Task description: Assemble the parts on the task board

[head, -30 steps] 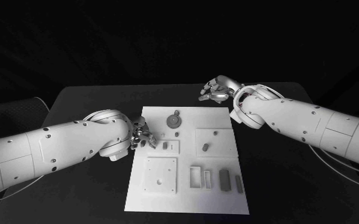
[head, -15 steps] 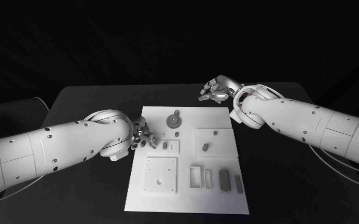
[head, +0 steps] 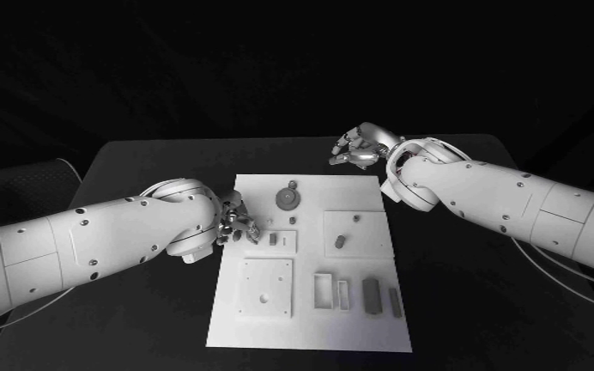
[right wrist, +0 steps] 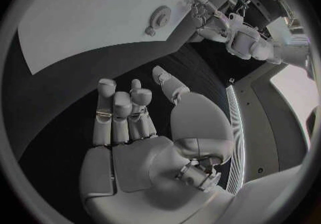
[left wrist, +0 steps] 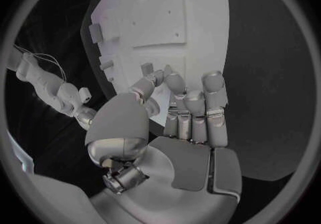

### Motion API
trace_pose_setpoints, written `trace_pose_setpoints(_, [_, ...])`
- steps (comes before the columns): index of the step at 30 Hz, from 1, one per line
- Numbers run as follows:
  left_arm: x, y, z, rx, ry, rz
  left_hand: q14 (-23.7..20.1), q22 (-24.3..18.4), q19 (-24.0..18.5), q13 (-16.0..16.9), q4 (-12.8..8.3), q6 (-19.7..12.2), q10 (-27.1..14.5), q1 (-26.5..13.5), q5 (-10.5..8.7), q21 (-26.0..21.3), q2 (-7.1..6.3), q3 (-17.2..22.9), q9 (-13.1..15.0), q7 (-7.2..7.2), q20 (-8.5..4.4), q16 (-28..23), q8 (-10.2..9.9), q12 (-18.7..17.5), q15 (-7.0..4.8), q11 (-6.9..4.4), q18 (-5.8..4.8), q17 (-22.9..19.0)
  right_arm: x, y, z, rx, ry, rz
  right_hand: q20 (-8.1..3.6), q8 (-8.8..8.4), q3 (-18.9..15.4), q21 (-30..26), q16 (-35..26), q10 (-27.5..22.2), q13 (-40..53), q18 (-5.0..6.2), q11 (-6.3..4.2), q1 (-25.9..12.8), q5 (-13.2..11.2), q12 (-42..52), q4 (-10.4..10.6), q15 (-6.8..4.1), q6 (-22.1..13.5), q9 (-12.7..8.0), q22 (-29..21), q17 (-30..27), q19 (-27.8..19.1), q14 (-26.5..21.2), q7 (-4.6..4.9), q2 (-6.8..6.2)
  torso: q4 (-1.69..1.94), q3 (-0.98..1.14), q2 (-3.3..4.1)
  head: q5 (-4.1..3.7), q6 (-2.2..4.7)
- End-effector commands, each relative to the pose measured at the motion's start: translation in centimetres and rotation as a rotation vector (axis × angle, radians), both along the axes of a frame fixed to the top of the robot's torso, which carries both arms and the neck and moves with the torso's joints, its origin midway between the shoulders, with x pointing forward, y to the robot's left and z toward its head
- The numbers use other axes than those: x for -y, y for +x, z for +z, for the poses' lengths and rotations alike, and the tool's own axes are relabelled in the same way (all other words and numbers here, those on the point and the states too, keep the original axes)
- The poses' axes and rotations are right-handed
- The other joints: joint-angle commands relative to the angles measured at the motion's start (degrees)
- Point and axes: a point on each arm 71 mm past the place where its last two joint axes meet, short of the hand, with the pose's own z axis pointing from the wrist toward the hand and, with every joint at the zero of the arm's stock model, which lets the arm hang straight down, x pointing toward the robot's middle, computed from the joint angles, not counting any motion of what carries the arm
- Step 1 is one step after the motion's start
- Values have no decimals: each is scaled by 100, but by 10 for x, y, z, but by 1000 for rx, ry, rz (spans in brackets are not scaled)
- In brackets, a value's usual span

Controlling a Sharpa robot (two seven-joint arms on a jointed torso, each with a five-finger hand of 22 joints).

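Note:
The white task board [head: 369,330] lies in the middle of the black table. My left hand [head: 234,227] hovers at the board's left edge and pinches a small grey part [head: 254,235] between thumb and fingertip. The left wrist view shows the thumb and curled fingers of the left hand [left wrist: 184,112] over the board [left wrist: 181,10]. My right hand [head: 359,149] hangs over bare table just beyond the board's far edge. The right wrist view shows the right hand [right wrist: 130,122] with fingers apart and nothing in them. A grey gear [head: 287,197] lies near the board's far end.
On the board lie a short peg [head: 336,240], a square plate [head: 268,288], a rectangular frame [head: 323,292] and two long bars [head: 372,295] near the front. The right wrist view shows the gear [right wrist: 160,15] on the board [right wrist: 87,15].
My left hand with the small part has stayed in place. The right hand has barely moved.

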Motion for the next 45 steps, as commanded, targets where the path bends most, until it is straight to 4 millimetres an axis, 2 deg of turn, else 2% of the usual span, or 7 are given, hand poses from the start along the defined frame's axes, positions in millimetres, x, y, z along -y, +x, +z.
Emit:
trace_pose_setpoints(1, [1, -2, -4, -20, 20, -15, 155, 121, 77, 10, 1, 162, 57, -40, -47, 20, -2, 114, 447, 27, -62, 19, 541, 25, -187, -41, 112, 10, -1, -1, 0, -5, -3, 14, -5, -34, -4, -18, -21, -48, -9, 78, 12, -62, 36, -11, 31, -36, 0, 10, 4, -8, -4, 2, 31, 5, 0, -1, -2, -2, 0])
trace_pose_setpoints(12, [1, -2, -4, -21, 18, -18, 158, 120, 72, 12, 61, 162, 51, -84, -86, 29, -77, 94, 452, 25, -63, 18, 549, 39, -189, -43, 114, 13, -1, -1, 0, -5, -3, 14, -5, -35, -3, -19, -21, -49, -10, 78, 12, -66, 36, -12, 33, -35, -2, 11, 4, -9, -5, 1, 32, 4, 0, 0, -1, 0, -3])
trace_pose_setpoints(25, [1, -2, -4, -21, 18, -20, 160, 116, 58, 12, 209, 159, 37, -285, -117, 46, -266, 2, 454, 19, -64, 16, 559, 63, -194, -48, 121, 22, -1, -1, 0, -6, -4, 13, -5, -37, -2, -19, -21, -49, -10, 78, 13, -68, 36, -12, 34, -35, -4, 12, 4, -9, -5, 1, 32, 3, 0, 0, -2, -4, 4])
trace_pose_setpoints(45, [-1, 0, -3, -15, 17, -15, 160, 115, 55, 9, 235, 157, 35, -312, -143, 50, -297, -2, 455, 15, -69, 15, 563, 70, -198, -52, 129, 26, -1, -1, 0, -6, -4, 13, -5, -38, 1, -20, -21, -50, -10, 78, 13, -68, 37, -11, 34, -34, -4, 15, 4, -9, -5, 0, 32, 3, -1, -2, -2, -6, 6])
